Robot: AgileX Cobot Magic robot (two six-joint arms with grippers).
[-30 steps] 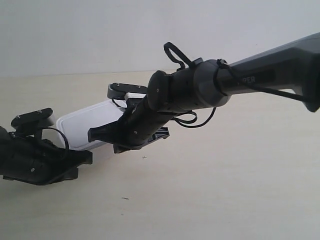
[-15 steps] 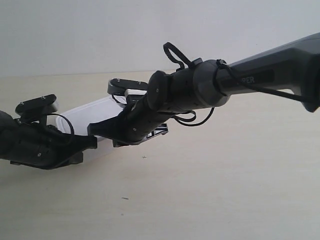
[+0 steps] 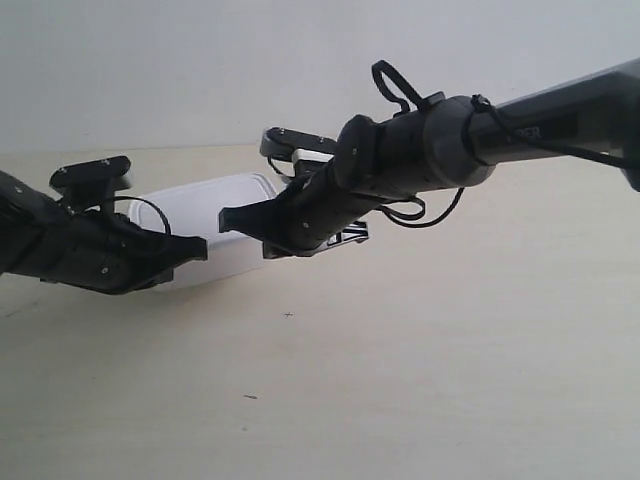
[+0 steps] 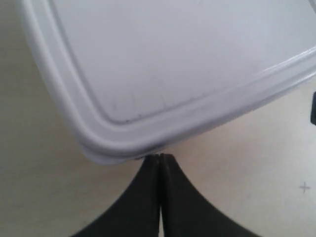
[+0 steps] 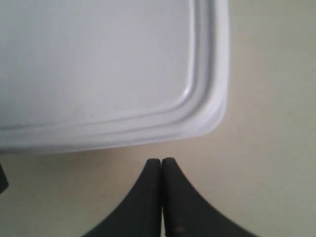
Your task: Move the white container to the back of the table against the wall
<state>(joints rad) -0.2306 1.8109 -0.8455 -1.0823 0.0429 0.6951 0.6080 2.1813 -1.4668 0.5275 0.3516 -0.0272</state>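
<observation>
We found the white container [image 3: 205, 212] lying flat on the counter [image 3: 450, 380], lid on, in the back half of the surface and between the two arms. It was not lifted by either arm.

The left end effector [image 4: 160, 157] was closed with its fingers pressed together and nothing between them. Its tips touched the container's rim beside a rounded corner. The right end effector [image 5: 161, 160] was also closed and empty. Its tips sat just beside the container's long edge near another corner, with a thin strip of bare counter between them and the rim. We judged from this that the arms were meant to push the box along the surface, not carry it.

In the exterior view, the arm at the exterior view's left [image 3: 90, 255] and the arm at the exterior view's right [image 3: 420, 165] both reached in low towards the near side of the container. A band of counter showed between the box's far edge and the wall [image 3: 200, 70]. That camera sat low and the right-hand arm hid one end of the box, so we could not tell how wide that band really was; it seemed narrow.

We judged the task partly done: the container was near the wall but apart from it. What remained was a push to bring its far edge against the wall.
</observation>
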